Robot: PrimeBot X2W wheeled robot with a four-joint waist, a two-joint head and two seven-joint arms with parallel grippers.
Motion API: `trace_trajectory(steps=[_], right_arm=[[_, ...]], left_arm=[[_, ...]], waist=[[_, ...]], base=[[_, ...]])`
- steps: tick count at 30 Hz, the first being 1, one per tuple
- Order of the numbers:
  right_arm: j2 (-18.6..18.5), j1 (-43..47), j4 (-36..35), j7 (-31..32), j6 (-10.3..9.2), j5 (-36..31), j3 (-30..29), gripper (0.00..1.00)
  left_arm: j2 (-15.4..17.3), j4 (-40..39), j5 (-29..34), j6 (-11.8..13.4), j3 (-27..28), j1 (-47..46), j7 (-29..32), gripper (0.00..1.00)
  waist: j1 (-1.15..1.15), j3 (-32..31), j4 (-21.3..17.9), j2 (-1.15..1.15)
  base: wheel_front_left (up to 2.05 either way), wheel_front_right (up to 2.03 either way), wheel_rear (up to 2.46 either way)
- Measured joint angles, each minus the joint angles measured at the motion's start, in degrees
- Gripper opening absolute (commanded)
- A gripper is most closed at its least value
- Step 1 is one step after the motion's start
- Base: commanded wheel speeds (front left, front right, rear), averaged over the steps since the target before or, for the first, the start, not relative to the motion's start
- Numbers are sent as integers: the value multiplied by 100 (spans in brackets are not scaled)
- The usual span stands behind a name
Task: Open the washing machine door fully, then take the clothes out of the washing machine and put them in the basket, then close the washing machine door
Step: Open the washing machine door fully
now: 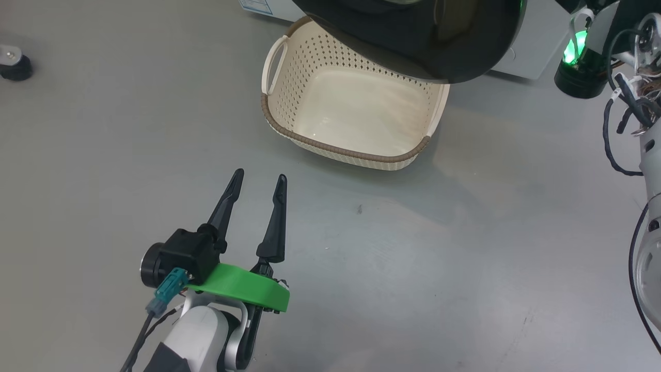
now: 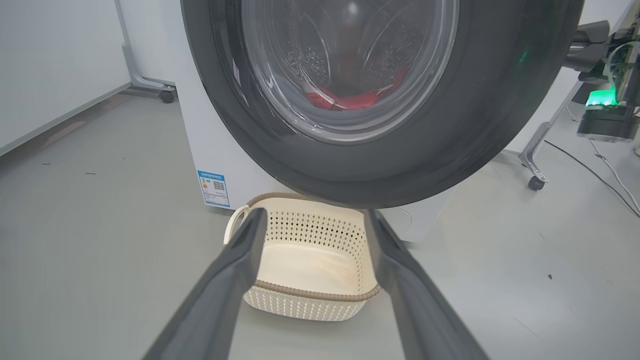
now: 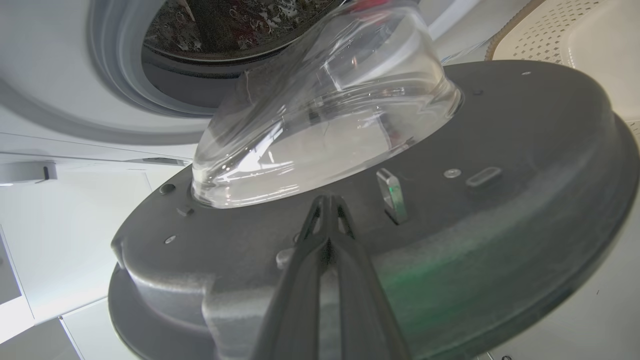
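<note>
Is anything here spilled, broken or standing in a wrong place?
Nothing is spilled or broken. One thing stands out: the partly open washing machine door hangs over the far end of the basket, which is upright and empty. The red clothes lie inside the washing machine.

The round black door [image 2: 475,125] is hanging partly open over the basket [image 1: 330,147]. The cream basket is sitting empty just in front of the white washer [image 2: 210,150]. Red clothes [image 2: 350,102] are lying inside the washer.
</note>
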Motion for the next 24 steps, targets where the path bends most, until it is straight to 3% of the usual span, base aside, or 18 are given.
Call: trace_trajectory(steps=[24], right_arm=[[272, 461, 67, 358, 0, -1, 315, 0]], left_arm=[[1, 43, 110, 0, 43, 10, 1, 100]], waist=[[0, -313, -70, 0]], base=[[0, 0, 0]])
